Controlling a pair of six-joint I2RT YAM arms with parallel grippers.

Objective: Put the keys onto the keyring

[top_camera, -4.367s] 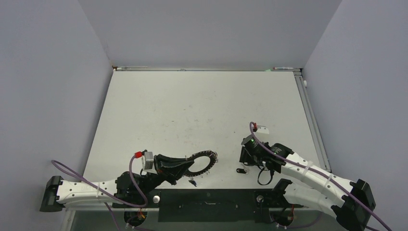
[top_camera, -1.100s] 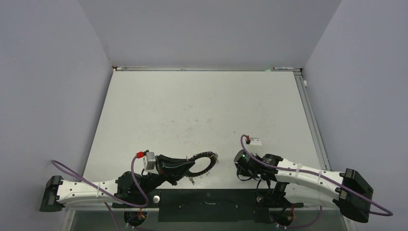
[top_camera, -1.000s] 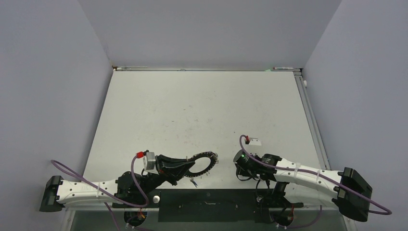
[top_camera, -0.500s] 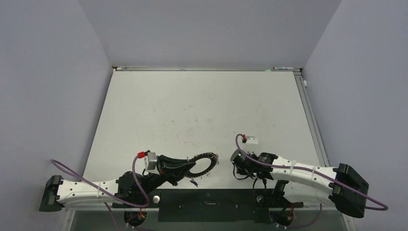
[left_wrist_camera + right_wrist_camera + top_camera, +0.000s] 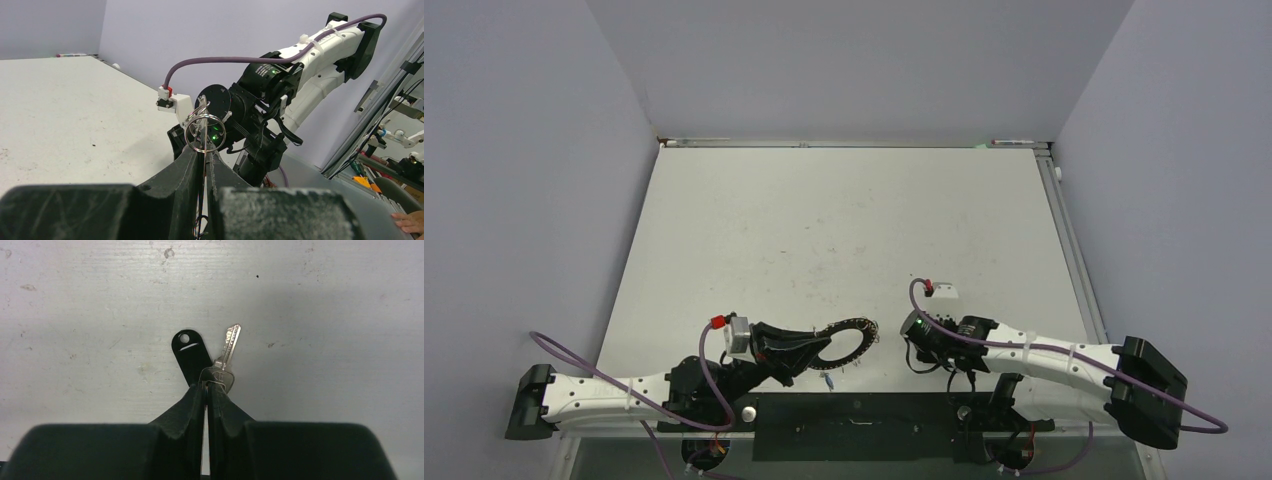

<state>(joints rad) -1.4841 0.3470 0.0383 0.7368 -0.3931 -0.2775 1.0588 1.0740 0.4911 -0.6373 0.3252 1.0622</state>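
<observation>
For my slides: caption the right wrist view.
Right gripper shut on a loop joining black tag and silver key, over the table.

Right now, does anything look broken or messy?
Nothing looks broken or spilled. The white table has small scuffs. The left gripper pinches the big grey metal keyring, and the right gripper pinches a black tag with a silver key.

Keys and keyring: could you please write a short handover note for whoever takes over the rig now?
The left gripper: fingers shut on the keyring, held up near the table's near edge.
The right gripper: fingers shut on the key bunch, a black tag and a silver key, at the table.
A blue key hangs from the keyring.
Done: both grasps. Left: thread the key bunch onto the keyring.
</observation>
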